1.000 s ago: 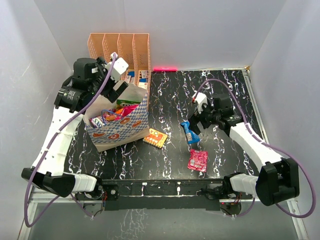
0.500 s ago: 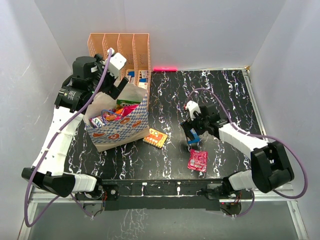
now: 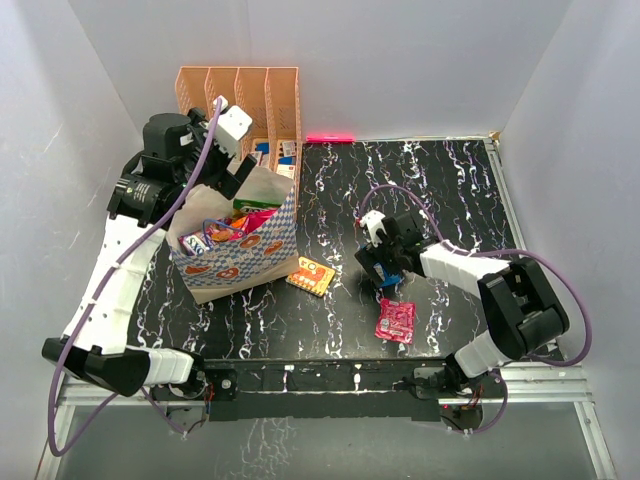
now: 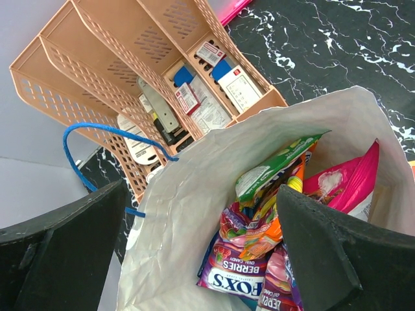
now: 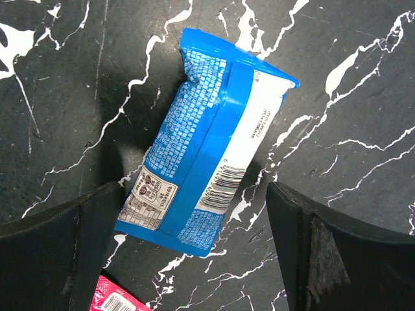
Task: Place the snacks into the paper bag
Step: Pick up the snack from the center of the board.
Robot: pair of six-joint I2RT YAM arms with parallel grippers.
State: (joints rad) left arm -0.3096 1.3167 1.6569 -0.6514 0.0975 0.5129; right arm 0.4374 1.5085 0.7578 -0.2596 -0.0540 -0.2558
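black marble tabletop [image 3: 450, 190] lay bare beyond the blue packet [image 5: 207, 136], which rested flat, barcode up, between the wide-open fingers of the right gripper [image 5: 194, 240], a pink packet [image 3: 395, 321] near its lower corner. the left gripper [image 4: 201, 194], equally wide and empty, hung over the paper bag [image 4: 188, 175], full of bright snacks [image 4: 259, 214], just beside the peach file rack [image 4: 117, 71].

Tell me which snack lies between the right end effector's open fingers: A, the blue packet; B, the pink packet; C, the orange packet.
A: in the right wrist view the blue packet lies flat on the black table, framed by the open right end effector, not yet gripped.
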